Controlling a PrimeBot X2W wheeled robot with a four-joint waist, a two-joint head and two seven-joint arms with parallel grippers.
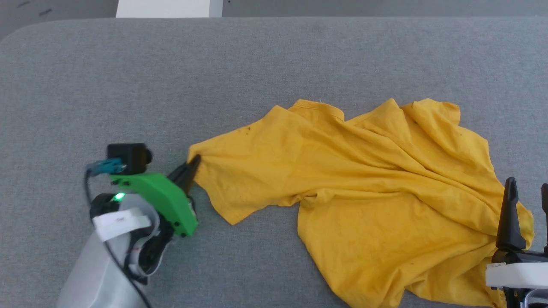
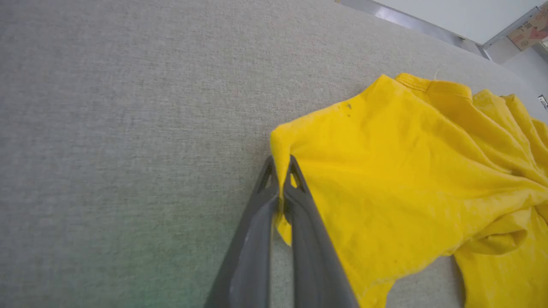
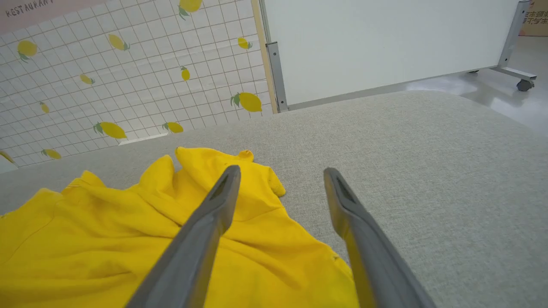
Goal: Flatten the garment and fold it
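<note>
Garment [image 1: 364,179] lies rumpled, corner pinched in left gripper [image 1: 195,164]; right gripper [image 1: 527,184] gapes over its edge.

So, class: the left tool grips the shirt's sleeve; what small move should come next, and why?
Probably lower the right tool, which is open, and close it on the garment's rumpled edge beneath it. The left tool is shut on the sleeve, so a second grip would let both pull the cloth flat.
</note>
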